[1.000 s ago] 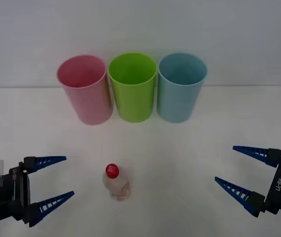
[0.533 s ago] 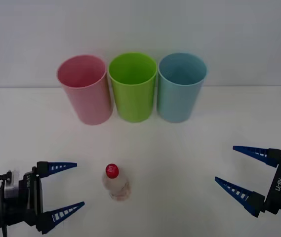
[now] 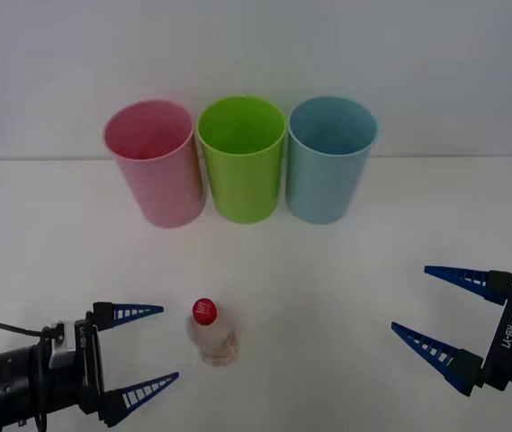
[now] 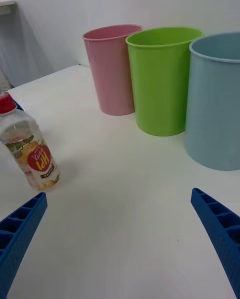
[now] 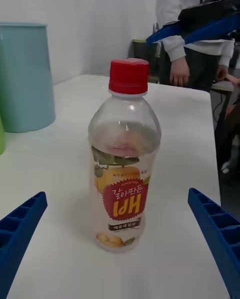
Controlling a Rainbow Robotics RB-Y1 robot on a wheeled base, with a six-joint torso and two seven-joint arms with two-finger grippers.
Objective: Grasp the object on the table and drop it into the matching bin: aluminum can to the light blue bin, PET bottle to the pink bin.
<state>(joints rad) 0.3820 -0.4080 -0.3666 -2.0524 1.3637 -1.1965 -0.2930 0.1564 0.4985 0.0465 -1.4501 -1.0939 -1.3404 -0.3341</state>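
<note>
The PET bottle point(image 3: 211, 335), clear with a red cap and a pale red-orange label, stands upright on the white table point(image 3: 345, 261) near the front. My left gripper point(image 3: 170, 343) is open just left of it, fingertips level with the bottle but apart from it. In the left wrist view the bottle point(image 5: 125, 164) stands straight ahead, a little beyond my open left gripper point(image 5: 116, 194). My right gripper point(image 3: 408, 297) hangs open at the front right, far from the bottle point(image 4: 29, 151). At the back stand the pink bin point(image 3: 154, 162) on the left and the light blue bin point(image 3: 329, 160) on the right.
A lime green bin point(image 3: 242, 157) stands between the pink and light blue bins, all three close together in a row. Bare tabletop lies between the bottle and the bins. The right wrist view shows the pink bin point(image 4: 112, 71), the green bin point(image 4: 162, 81) and the light blue bin point(image 4: 217, 104).
My left gripper has moved to the right along the table's front toward the bottle, staying open. The bottle and my right arm have not moved.
</note>
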